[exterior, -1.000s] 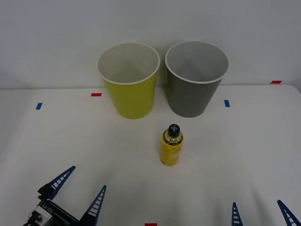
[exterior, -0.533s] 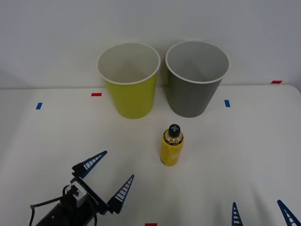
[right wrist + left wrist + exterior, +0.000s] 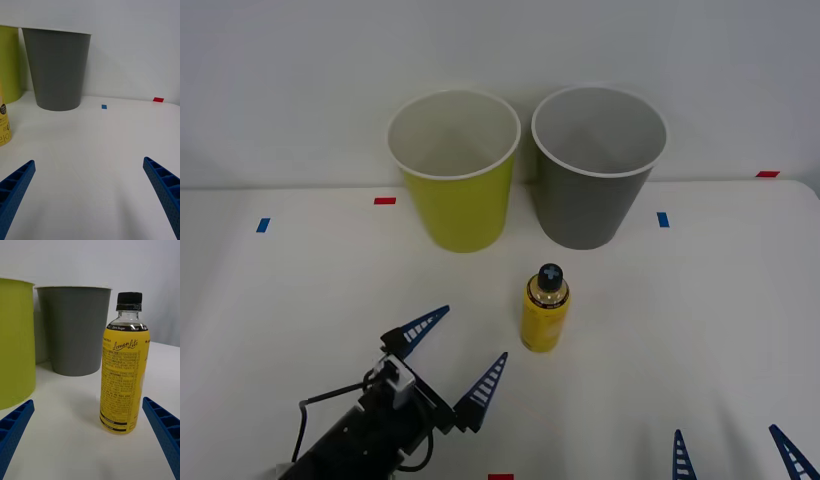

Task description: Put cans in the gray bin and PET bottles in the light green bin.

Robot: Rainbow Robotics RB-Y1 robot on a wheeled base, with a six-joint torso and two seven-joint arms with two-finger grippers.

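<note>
Left gripper (image 3: 452, 354) has advanced from the near-left edge toward the Lemon Lite bottle (image 3: 544, 310), jaws spread wide, tips now just beside it but apart from it. Front view: bottle stands upright on the white table (image 3: 700, 330), in front of the gap between the light green bin (image 3: 453, 170) and the gray bin (image 3: 597, 167). Right gripper (image 3: 732, 453) waits at the near-right edge, jaws apart.

Right wrist view: gray bin ahead, blue and red tape marks beyond.

Left wrist view: bottle right of centre between my open fingers (image 3: 163, 431), black cap on.

Judgement: approach step, bottle not yet grasped. Next I need to close in around the body, clamp, lift clear of the green rim. Plain pale wall behind.
</note>
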